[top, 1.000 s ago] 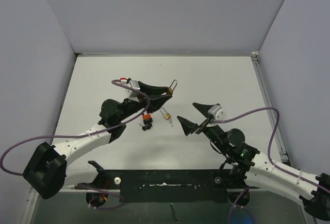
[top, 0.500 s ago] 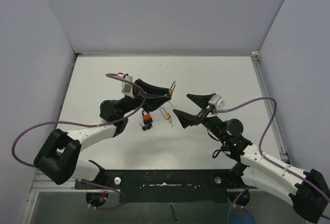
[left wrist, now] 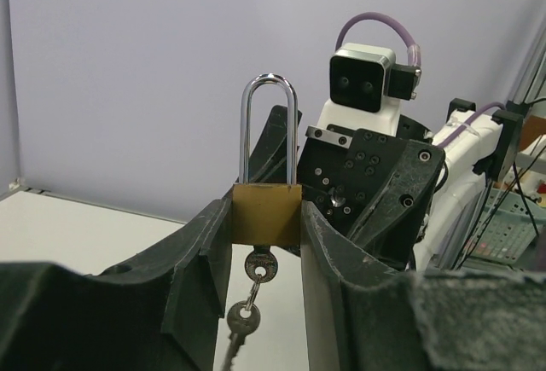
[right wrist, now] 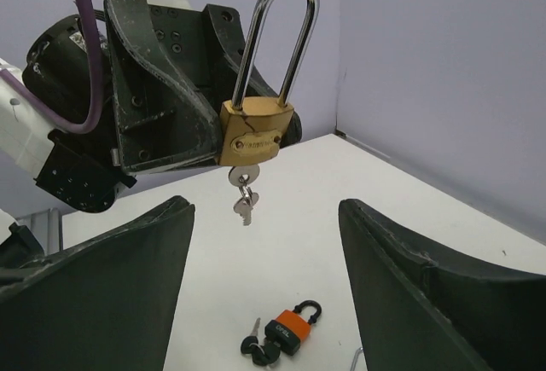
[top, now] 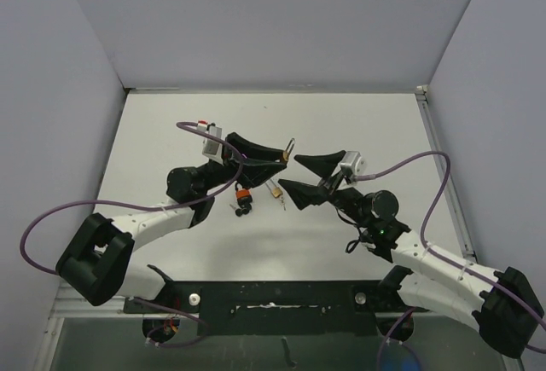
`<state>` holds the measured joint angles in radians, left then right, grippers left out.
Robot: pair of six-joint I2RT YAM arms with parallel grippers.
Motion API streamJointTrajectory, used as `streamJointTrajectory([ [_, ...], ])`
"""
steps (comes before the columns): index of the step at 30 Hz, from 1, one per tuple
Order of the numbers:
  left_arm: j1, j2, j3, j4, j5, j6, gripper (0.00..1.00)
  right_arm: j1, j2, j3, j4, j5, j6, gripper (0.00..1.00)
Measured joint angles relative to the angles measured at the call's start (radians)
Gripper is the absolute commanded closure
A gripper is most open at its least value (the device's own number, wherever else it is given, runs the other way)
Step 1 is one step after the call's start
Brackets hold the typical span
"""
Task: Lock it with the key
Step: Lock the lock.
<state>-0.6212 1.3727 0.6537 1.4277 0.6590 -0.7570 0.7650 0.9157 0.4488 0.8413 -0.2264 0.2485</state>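
Note:
A brass padlock (left wrist: pixel 266 213) with a long silver shackle is held upright in my left gripper (left wrist: pixel 266 219), which is shut on its body. A key (left wrist: pixel 260 265) sits in its bottom keyhole, and a second key hangs from it on a ring. In the top view the left gripper (top: pixel 281 154) holds the padlock (top: pixel 288 147) above the table's middle. My right gripper (top: pixel 293 172) is open and empty, just right of the padlock. In the right wrist view the padlock (right wrist: pixel 253 136) and key (right wrist: pixel 245 175) hang ahead of the open right gripper (right wrist: pixel 266 209).
An orange and black padlock with dark keys (top: pixel 244 196) lies on the white table (top: pixel 367 124) under the left gripper; it also shows in the right wrist view (right wrist: pixel 288 330). A small brass padlock with a key (top: pixel 274 189) lies beside it. Grey walls enclose the table.
My right gripper has moved left and away from me, closing in on the held padlock. My left gripper has shifted slightly with the padlock still in it.

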Motion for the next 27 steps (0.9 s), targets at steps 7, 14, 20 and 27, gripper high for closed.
streamJointTrajectory([
  [7, -0.039, 0.001, 0.019, 0.000, 0.000, 0.002, 1.00, 0.000, 0.033, 0.021, 0.042, -0.017, 0.005, 0.38],
  [14, -0.061, 0.014, 0.038, 0.003, -0.008, 0.009, 1.00, 0.000, 0.051, 0.021, 0.048, -0.022, 0.018, 0.53],
  [20, -0.067, 0.019, 0.038, 0.002, -0.020, 0.023, 1.00, 0.000, 0.049, 0.021, 0.054, -0.024, 0.021, 0.98],
  [27, -0.070, 0.019, 0.040, 0.002, -0.039, 0.039, 1.00, 0.000, 0.036, 0.021, 0.048, -0.029, 0.029, 1.00],
])
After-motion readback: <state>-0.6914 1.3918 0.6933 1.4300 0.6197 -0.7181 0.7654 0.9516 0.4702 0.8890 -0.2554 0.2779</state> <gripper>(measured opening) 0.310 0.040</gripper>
